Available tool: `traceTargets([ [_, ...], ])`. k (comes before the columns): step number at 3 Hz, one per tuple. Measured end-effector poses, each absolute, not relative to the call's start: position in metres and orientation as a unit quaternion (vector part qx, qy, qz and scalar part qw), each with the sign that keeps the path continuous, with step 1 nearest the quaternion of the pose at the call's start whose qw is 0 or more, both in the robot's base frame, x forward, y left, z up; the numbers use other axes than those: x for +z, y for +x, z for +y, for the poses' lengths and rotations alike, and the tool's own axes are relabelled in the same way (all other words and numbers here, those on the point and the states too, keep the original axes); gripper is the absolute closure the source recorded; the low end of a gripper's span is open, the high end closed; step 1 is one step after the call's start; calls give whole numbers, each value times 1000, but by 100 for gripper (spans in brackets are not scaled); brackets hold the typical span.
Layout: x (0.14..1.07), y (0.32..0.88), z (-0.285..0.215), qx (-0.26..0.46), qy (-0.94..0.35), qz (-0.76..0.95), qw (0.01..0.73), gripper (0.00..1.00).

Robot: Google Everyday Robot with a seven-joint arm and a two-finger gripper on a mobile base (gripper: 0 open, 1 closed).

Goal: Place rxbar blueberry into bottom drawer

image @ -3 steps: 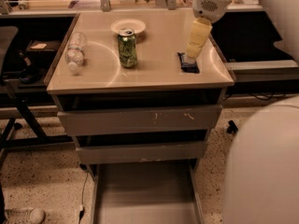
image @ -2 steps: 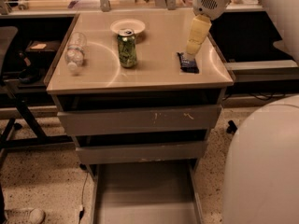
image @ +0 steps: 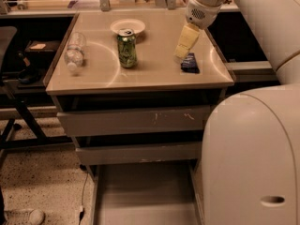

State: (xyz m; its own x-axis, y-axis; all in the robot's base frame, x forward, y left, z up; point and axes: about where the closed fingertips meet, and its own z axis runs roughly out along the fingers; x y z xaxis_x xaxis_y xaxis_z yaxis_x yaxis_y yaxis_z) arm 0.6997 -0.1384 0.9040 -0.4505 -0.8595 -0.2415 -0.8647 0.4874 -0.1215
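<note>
— Beige cabinet top (image: pixel 154 76) under warm light: what sits on it?
— A green soda can (image: pixel 127 48) stands upright near the middle, with a round white plate (image: pixel 127 26) behind it. A clear plastic bottle (image: pixel 75 53) lies at the left edge, and the small dark navy-blue rxbar blueberry (image: pixel 190 63) lies flat near the right edge.
— And the tool?
— The pale yellow gripper (image: pixel 181 55) hangs tilted, its tip at the bar's left end. Whether it is open or closed cannot be told, nor whether it touches the bar.
— The drawers?
— The large grey bottom drawer (image: pixel 145 191) is pulled out farthest, its flat floor showing.
</note>
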Motion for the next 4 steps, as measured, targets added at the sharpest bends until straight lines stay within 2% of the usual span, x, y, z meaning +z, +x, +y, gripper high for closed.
traceTargets([
  [4,838,728,-140,27,-455,886,86,0],
])
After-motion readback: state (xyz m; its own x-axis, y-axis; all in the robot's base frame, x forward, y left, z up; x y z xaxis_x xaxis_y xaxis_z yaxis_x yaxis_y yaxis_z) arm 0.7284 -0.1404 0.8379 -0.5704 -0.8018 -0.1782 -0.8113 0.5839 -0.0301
